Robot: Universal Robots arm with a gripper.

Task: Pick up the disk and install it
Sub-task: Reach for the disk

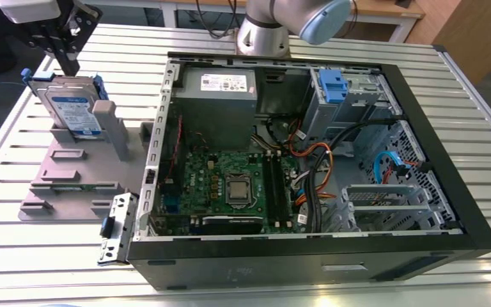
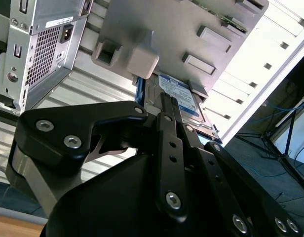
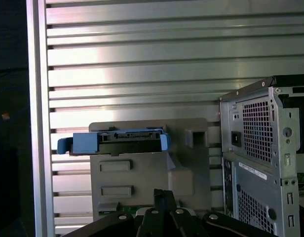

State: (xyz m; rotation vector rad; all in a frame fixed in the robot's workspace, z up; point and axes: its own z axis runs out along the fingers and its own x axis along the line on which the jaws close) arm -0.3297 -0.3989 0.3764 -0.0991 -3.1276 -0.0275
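Note:
The disk (image 1: 75, 109) stands on edge in a grey holder (image 1: 68, 174) on the slatted table, at the exterior view's left of the open computer case (image 1: 450, 211). It is silver-grey with a white-and-blue label and blue rails. My gripper (image 1: 71, 66) hangs just above the disk's top edge, its black fingers close together and holding nothing. In the first wrist view the disk's (image 3: 123, 141) top edge and blue rails lie beyond my gripper (image 3: 164, 193). In the second wrist view my gripper (image 2: 167, 101) points at the disk's label (image 2: 184, 96) under the holder (image 2: 191, 29).
The case lies open with its motherboard (image 1: 228, 185), power supply (image 1: 218, 86) and a drive cage with a blue clip (image 1: 331, 86) exposed. A small metal bracket with a blue tab (image 1: 116, 229) lies by the case's front corner. The arm's base (image 1: 263, 35) stands behind the case.

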